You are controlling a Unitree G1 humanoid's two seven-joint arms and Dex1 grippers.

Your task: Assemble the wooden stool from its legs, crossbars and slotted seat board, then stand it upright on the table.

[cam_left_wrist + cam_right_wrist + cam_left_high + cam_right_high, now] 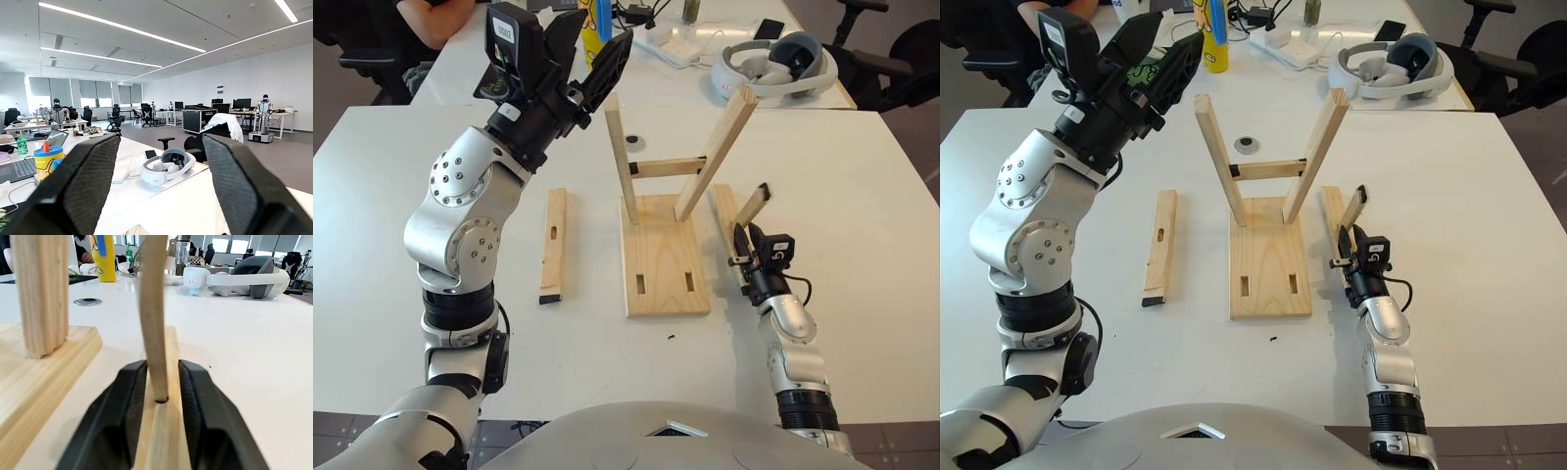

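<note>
Seat board (666,259) lies flat on the table (862,196), with two upright legs (620,157) planted in its far slots. In the left wrist view, the left claw (159,142) is held spread apart and empty. In the right wrist view, the right claw (159,364) is opening around the leaning crossbar of a lying leg (159,445); that joint should be squared before lifting.

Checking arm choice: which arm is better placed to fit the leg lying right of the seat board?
Likely right: the right tool is opening around the crossbar plugged into that leg; the left tool is raised high, open, away from it.
</note>
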